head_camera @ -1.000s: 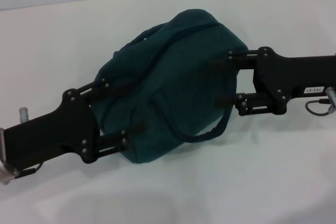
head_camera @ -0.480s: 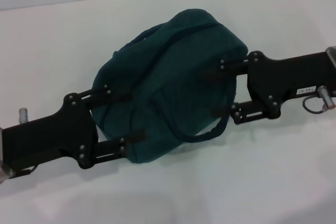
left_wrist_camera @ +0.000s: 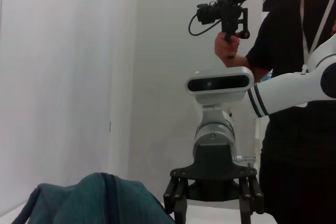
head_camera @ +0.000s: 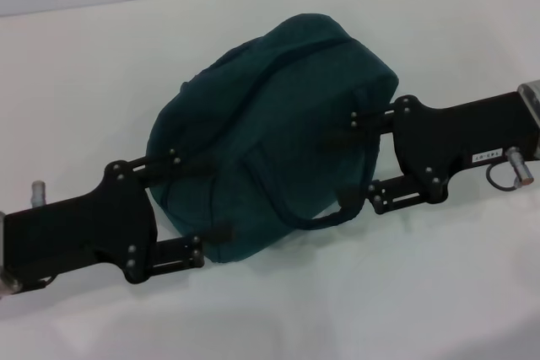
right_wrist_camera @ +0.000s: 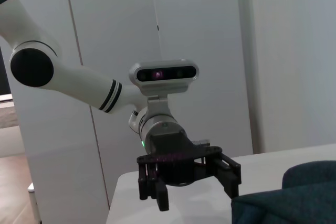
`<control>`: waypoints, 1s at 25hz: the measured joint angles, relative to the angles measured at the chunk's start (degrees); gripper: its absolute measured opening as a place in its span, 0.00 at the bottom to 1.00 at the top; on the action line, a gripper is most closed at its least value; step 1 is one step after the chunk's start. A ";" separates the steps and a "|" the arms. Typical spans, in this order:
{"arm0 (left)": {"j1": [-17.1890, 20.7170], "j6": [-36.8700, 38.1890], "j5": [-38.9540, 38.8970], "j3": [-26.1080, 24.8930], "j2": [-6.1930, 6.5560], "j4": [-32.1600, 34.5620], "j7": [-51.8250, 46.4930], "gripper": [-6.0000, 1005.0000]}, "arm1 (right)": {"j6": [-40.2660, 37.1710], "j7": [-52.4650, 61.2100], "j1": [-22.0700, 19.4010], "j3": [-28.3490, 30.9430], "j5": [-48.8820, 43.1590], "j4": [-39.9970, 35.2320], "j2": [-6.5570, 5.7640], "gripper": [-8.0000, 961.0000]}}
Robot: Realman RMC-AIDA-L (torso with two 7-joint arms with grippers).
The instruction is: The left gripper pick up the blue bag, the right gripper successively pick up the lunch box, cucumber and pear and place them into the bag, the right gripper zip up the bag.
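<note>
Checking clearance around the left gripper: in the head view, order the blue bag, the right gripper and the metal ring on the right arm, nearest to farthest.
1. blue bag, its end under the left gripper's open fingers.
2. right gripper, at the bag's opposite end.
3. metal ring, back on the right arm.

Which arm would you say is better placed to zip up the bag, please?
Probably the right. The right gripper has its open fingers over the blue bag at one end of the top seam, while the left gripper hovers open over the opposite end.
</note>
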 joint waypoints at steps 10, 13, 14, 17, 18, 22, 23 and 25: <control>0.26 0.00 0.46 -0.97 0.23 0.00 0.02 0.74 | 0.13 0.07 -0.09 0.94 -0.87 -0.08 0.19 0.69; 0.26 0.00 0.62 -1.58 0.09 0.00 0.00 0.74 | 0.13 0.05 -0.44 1.35 -0.89 -0.34 0.39 0.69; 0.26 0.00 0.61 -1.58 0.08 0.00 0.01 0.74 | 0.12 0.02 -0.59 1.37 -0.90 -0.46 0.42 0.69; 0.24 0.00 0.52 -1.58 0.06 0.00 0.03 0.74 | 0.13 -0.02 -0.80 1.40 -0.93 -0.64 0.46 0.69; 0.23 0.00 0.52 -1.58 0.06 0.00 0.01 0.74 | 0.12 -0.03 -0.80 1.40 -0.94 -0.65 0.46 0.69; 0.16 0.00 0.67 -1.58 0.11 0.00 -0.10 0.74 | 0.12 -0.07 -0.82 1.41 -0.97 -0.66 0.46 0.69; 0.16 0.00 0.66 -1.58 0.12 0.00 -0.10 0.74 | 0.12 -0.14 -0.83 1.45 -0.97 -0.66 0.46 0.69; 0.14 0.00 0.59 -1.58 0.18 0.00 -0.13 0.74 | 0.08 -0.19 -0.83 1.48 -0.97 -0.69 0.46 0.69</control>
